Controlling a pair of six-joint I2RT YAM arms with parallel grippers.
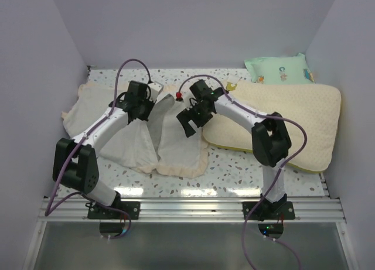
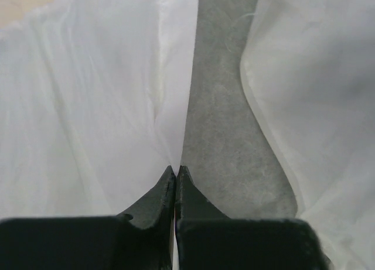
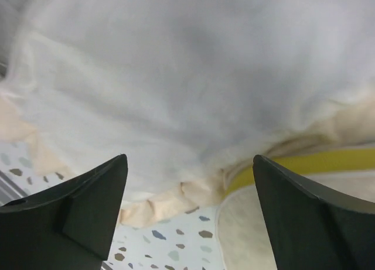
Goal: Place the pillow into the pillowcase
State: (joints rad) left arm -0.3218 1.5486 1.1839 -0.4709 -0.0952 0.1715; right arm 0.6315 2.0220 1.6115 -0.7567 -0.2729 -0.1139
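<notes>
The pillowcase (image 1: 133, 142) is lying limp across the middle of the table (image 1: 234, 164). The left gripper (image 2: 176, 170) is pinching a thin fold of it, jaws pressed together. The right gripper (image 3: 188, 160) is hovering with jaws wide apart over its ruffled edge. The pillow (image 1: 293, 115) is lying just to the right. It is looking thick and plump, so its near corner seems the best hold.

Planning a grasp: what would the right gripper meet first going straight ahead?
Probably the pillowcase: its pale fabric fills the view ahead of the open right gripper, though depth is unclear.
</notes>
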